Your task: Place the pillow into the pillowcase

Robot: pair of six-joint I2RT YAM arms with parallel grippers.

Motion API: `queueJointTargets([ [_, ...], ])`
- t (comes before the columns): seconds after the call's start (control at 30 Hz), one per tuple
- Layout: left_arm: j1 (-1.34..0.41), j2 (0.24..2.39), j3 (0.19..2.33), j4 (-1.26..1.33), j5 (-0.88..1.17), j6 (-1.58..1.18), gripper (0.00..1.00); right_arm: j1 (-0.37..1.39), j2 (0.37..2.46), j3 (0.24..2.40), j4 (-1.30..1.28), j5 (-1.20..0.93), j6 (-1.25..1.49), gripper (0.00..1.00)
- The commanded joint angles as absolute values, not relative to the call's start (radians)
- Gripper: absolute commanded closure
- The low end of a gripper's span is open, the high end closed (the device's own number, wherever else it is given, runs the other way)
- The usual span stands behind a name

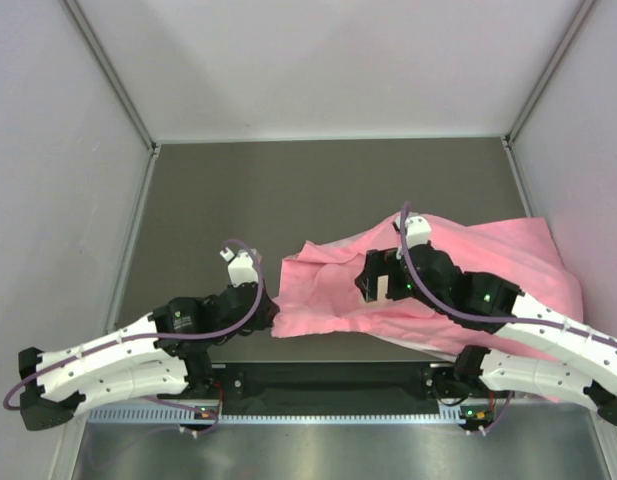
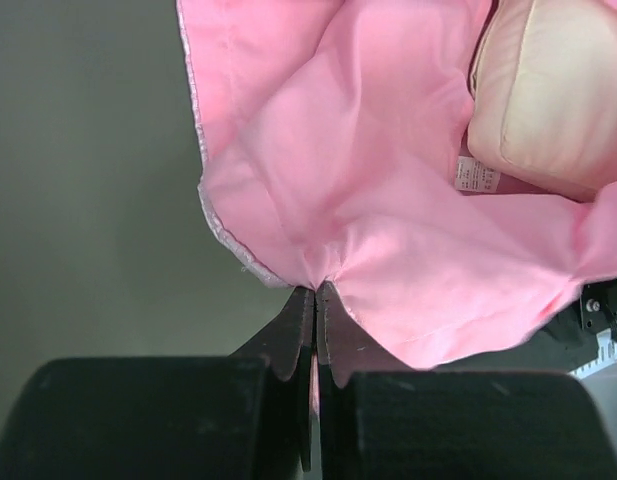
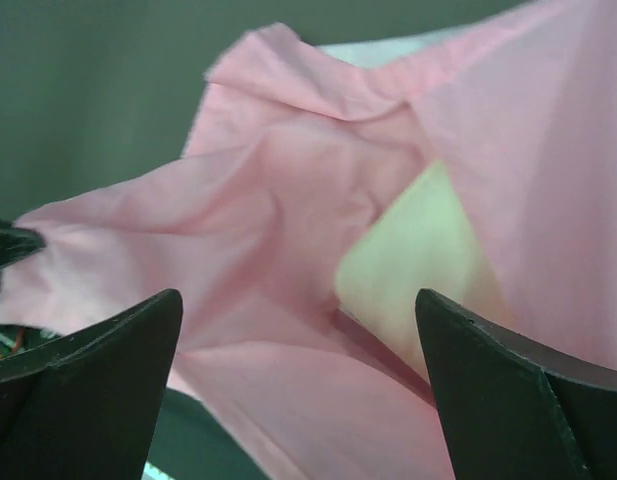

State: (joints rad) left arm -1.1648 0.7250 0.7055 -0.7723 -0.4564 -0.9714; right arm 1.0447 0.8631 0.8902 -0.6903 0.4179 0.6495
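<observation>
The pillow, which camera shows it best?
Left wrist: the pillow shows its cream end and tag inside the pillowcase. Right wrist catches only a blurred pale patch; the top view shows only a bit of it behind the right gripper.

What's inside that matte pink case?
One end of a cream-white quilted pillow with a small printed tag shows in the opening. The matte pink case covers the rest.

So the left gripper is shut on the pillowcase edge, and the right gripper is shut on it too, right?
Not quite. The right gripper is open, its jaws wide apart, as the right wrist view shows. The left gripper is indeed shut on the pillowcase edge.
</observation>
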Motion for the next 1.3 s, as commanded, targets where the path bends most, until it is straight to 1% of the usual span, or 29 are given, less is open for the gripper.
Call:
queueJointTargets([
  [0.0,-1.163,0.709,0.723,-0.761,-0.439,-0.95,1.0,1.049,0.932,0.94,-0.474,0.221,0.54,0.0],
  [0.07,-1.161,0.71,0.719,-0.747,-0.425,-0.945,1.0,1.049,0.998,0.989,-0.437,0.215,0.519,0.0],
  [0.17,-1.161,0.713,0.715,-0.735,-0.423,-0.943,1.0,1.051,1.168,1.07,-0.37,0.172,0.494,0.0],
  [0.3,-1.161,0.677,0.718,-0.79,-0.495,-0.969,1.0,1.055,1.215,1.173,-0.344,0.175,0.485,0.0],
  [0.33,-1.163,0.661,0.712,-0.798,-0.508,-0.983,1.0,1.055,1.206,1.199,-0.363,0.187,0.485,0.0],
  [0.43,-1.161,0.554,0.698,-0.859,-0.574,-1.038,1.0,1.054,1.171,1.248,-0.483,0.319,0.527,0.0],
  [0.47,-1.161,0.529,0.692,-0.871,-0.595,-1.049,1.0,1.054,1.16,1.259,-0.602,0.421,0.547,0.0],
  [0.5,-1.161,0.511,0.687,-0.877,-0.598,-1.057,0.99,1.054,1.154,1.269,-0.674,0.47,0.569,0.0],
  [0.53,-1.161,0.476,0.674,-0.885,-0.598,-1.066,0.9,1.054,1.149,1.264,-0.733,0.513,0.61,0.0],
  [0.57,-1.161,0.465,0.666,-0.868,-0.569,-1.06,0.75,1.052,1.143,1.258,-0.85,0.594,0.633,0.0],
  [0.6,-1.161,0.462,0.658,-0.847,-0.554,-1.045,0.57,1.054,1.14,1.246,-0.898,0.632,0.661,0.0],
  [0.63,-1.161,0.469,0.655,-0.841,-0.549,-1.045,0.19,1.054,1.134,1.211,-0.935,0.664,0.707,0.0],
  [0.67,-1.161,0.507,0.658,-0.841,-0.548,-1.043,0.05,1.048,1.128,1.191,-0.975,0.708,0.725,0.0],
  [0.7,-1.161,0.538,0.664,-0.841,-0.546,-1.039,0.01,1.046,1.121,1.166,-1.017,0.721,0.745,0.0],
  [0.87,-1.161,0.797,0.791,-0.877,-0.624,-0.994,0.01,1.017,1.115,1.029,-1.032,0.733,0.796,0.01],
  [0.93,-1.152,0.872,0.839,-0.856,-0.675,-0.953,0.01,1.002,1.13,1.003,-1.017,0.732,0.796,0.03],
  [0.97,-1.117,0.893,0.85,-0.809,-0.673,-0.928,0.01,1.0,1.153,0.996,-1.006,0.727,0.792,0.06],
  [1.0,-1.086,0.932,0.854,-0.775,-0.632,-0.869,0.01,0.997,1.164,0.986,-0.979,0.726,0.781,0.07],
  [1.03,-1.045,0.948,0.85,-0.737,-0.58,-0.835,0.01,0.991,1.189,0.98,-0.957,0.713,0.775,0.12],
  [1.07,-0.94,0.966,0.839,-0.685,-0.519,-0.8,0.01,0.986,1.201,0.974,-0.934,0.704,0.763,0.14],
  [1.1,-0.88,0.983,0.803,-0.588,-0.45,-0.741,0.01,0.98,1.213,0.965,-0.913,0.693,0.741,0.17],
  [1.13,-0.824,1.015,0.779,-0.525,-0.305,-0.72,0.01,0.97,1.239,0.962,-0.864,0.684,0.73,0.19],
  [1.17,-0.733,1.032,0.755,-0.47,-0.254,-0.704,0.01,0.965,1.256,0.96,-0.844,0.667,0.723,0.23],
  [1.2,-0.701,1.072,0.718,-0.366,-0.209,-0.681,0.01,0.96,1.27,0.962,-0.822,0.658,0.707,0.23],
  [1.27,-0.651,1.123,0.696,-0.284,-0.155,-0.669,0.01,0.954,1.311,0.965,-0.77,0.638,0.695,0.3],
])
